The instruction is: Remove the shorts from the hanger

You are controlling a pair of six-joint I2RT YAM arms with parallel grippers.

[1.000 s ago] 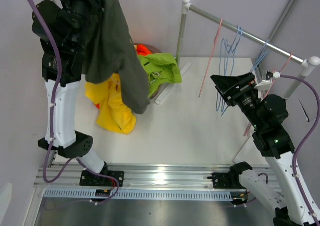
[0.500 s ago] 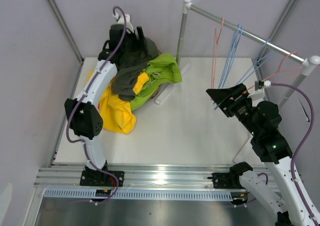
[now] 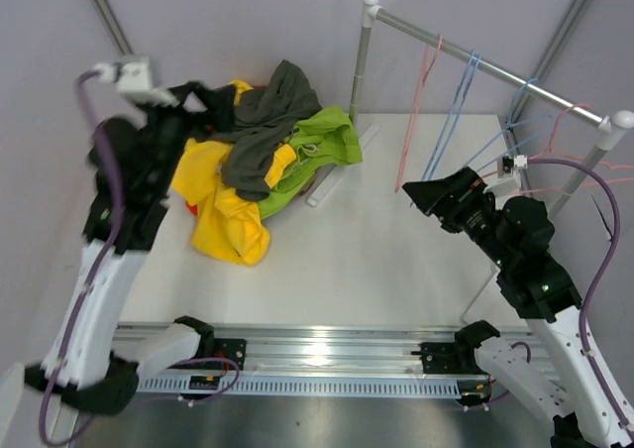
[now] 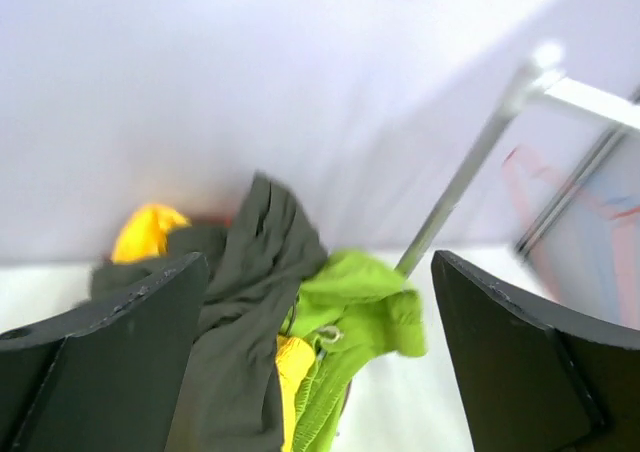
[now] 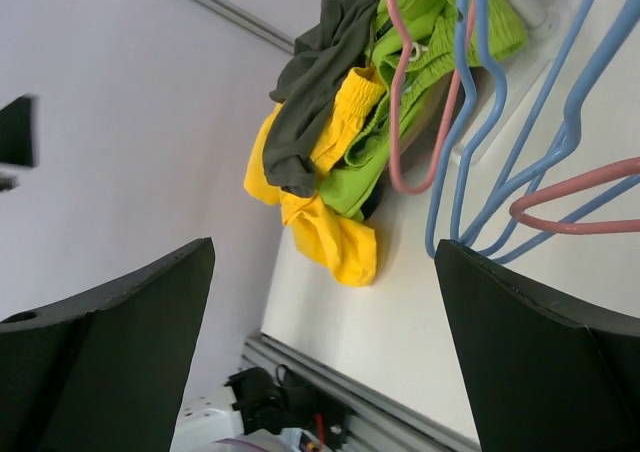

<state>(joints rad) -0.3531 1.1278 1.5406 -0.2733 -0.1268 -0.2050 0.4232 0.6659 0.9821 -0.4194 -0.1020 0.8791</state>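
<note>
My left arm (image 3: 99, 289) and right arm (image 3: 540, 289) are white shells joined by chunky black housings. A purple cable (image 3: 594, 291) loops along each one. My left gripper (image 4: 320, 272) and right gripper (image 5: 323, 262) each carry two broad, matte-black wedge fingers (image 4: 100, 362). Black base brackets (image 3: 446, 355) bolt me to a silver rail (image 3: 317, 349).

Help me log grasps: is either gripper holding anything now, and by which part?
Nothing is held. The left gripper and right gripper are both open, with nothing between their fingers; the shorts lie piled on the table.
</note>
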